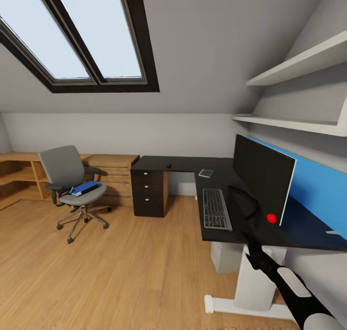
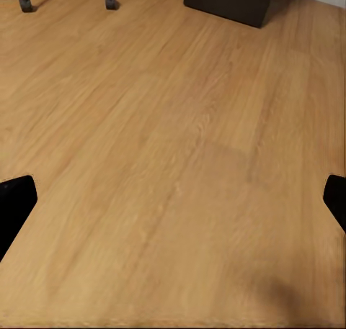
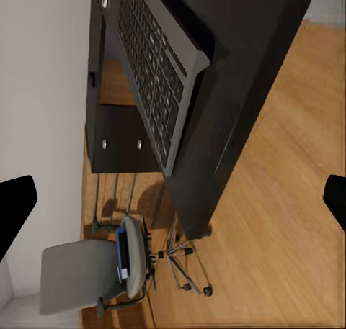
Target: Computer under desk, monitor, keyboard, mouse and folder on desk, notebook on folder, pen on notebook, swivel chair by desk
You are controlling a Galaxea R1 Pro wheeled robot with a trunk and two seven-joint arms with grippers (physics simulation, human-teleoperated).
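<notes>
The black L-shaped desk (image 1: 185, 164) carries the wide monitor (image 1: 262, 178), with the grey keyboard (image 1: 215, 208) in front of it. A small dark mouse (image 1: 168, 165) and the pale notebook (image 1: 206, 173) lie farther back. The grey swivel chair (image 1: 65, 168) stands apart from the desk on the left, with the blue folder (image 1: 86, 188) on its seat. My right gripper (image 1: 241, 208) hovers open at the desk's near edge, short of the keyboard and monitor. Its wrist view shows the keyboard (image 3: 155, 77), chair (image 3: 76, 278) and folder (image 3: 123, 253). My left gripper (image 2: 173, 199) is open over bare floor.
Light wooden low cabinets (image 1: 113, 168) line the back wall behind the chair. A white box (image 1: 225, 257) sits under the desk beside the white leg (image 1: 255, 282). White shelves (image 1: 299, 65) hang above the monitor. A small red ball (image 1: 271, 218) shows at the monitor's lower corner.
</notes>
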